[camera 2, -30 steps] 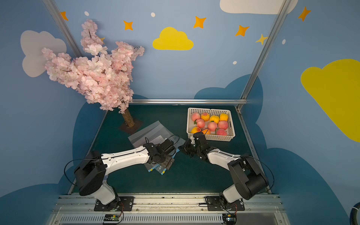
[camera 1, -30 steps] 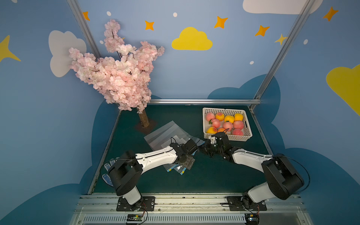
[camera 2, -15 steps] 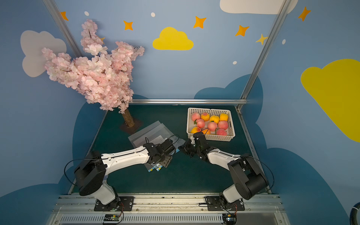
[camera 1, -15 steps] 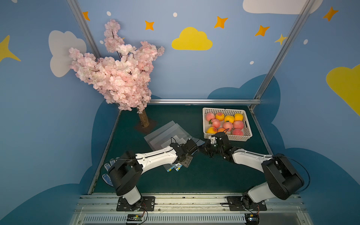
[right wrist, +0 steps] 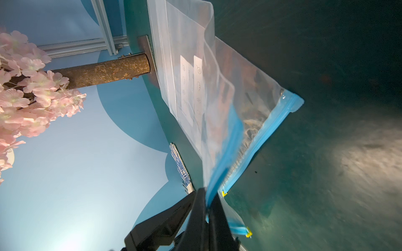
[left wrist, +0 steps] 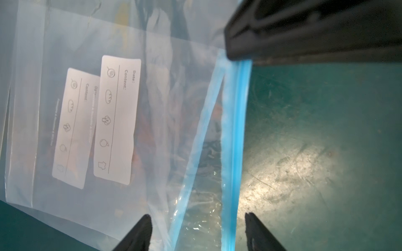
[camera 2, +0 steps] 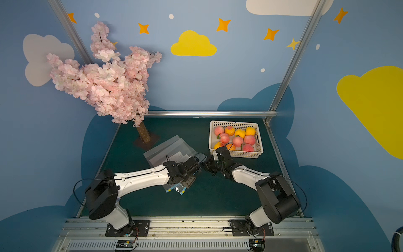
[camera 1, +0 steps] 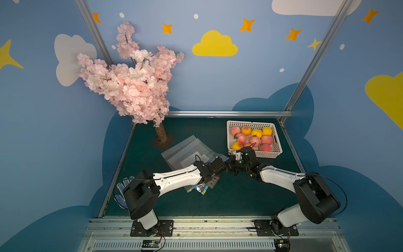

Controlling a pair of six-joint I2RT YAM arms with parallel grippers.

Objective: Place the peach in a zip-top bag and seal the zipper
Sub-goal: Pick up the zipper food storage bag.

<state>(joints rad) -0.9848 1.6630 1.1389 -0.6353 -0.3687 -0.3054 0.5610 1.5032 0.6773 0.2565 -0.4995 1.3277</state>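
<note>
Pink blossom tree [camera 1: 133, 83] upright at the green mat's [camera 1: 239, 200] far corner | dotted gloves [camera 1: 120, 199] flat at the mat edge, well nearer us than the tree | yellow cloud decal [camera 1: 214, 44] beside its crown

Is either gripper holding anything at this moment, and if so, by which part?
The right gripper is clamped on the zip-top bag by its blue zipper edge. The left gripper holds nothing; its open jaws straddle that edge.

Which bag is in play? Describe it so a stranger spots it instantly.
Find the pink blossom tree; clear bags lie on the green table by its trunk. The top bag is the one: its blue zipper edge is lifted, pinched by the right gripper; the rest lie flat.
</note>
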